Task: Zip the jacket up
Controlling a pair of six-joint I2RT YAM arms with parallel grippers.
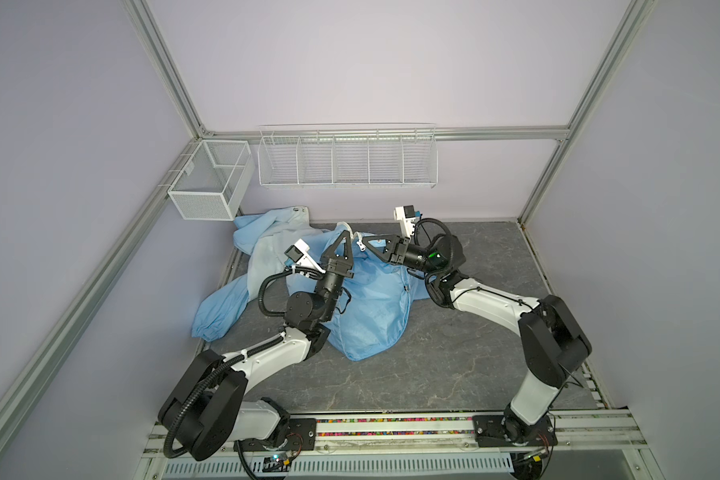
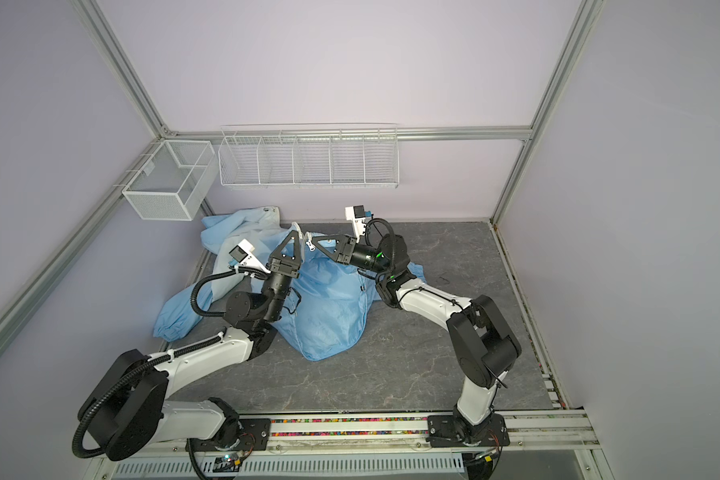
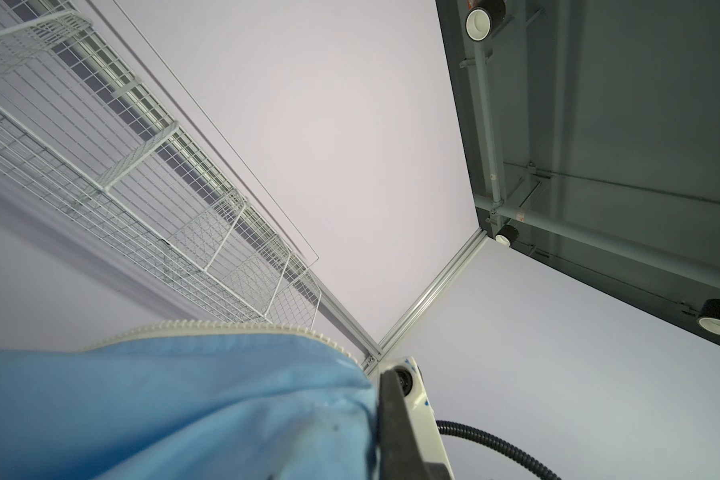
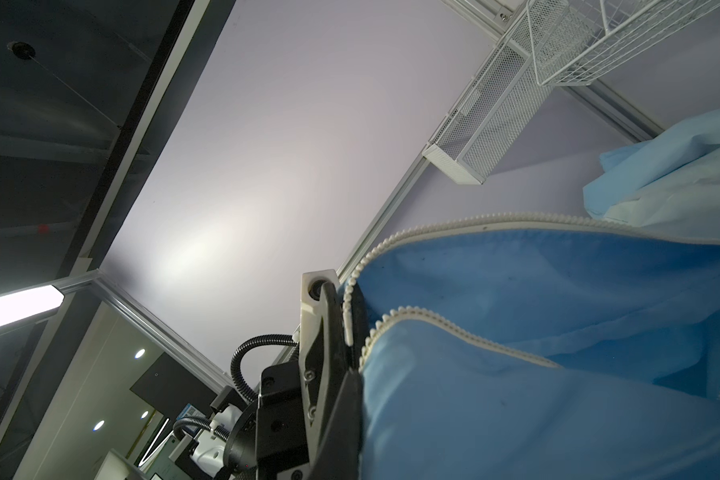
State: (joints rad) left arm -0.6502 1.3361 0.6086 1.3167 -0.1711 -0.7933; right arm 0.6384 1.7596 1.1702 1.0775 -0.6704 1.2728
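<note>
Over grey tabletop [image 1: 454,353], left gripper [image 1: 344,233] and right gripper [image 1: 366,243] apparently pinch jacket [image 1: 375,307].

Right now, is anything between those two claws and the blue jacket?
Nothing visible does: the left gripper and the right gripper are both shut on the jacket, pinching its cream zipper edges at the raised middle.

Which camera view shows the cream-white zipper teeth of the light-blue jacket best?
The right wrist view: the cream-white toothed zipper of the thin light-blue jacket is close and sharp, with two rows apart. The left wrist view shows one row; both top views show only a small white piece.
</note>
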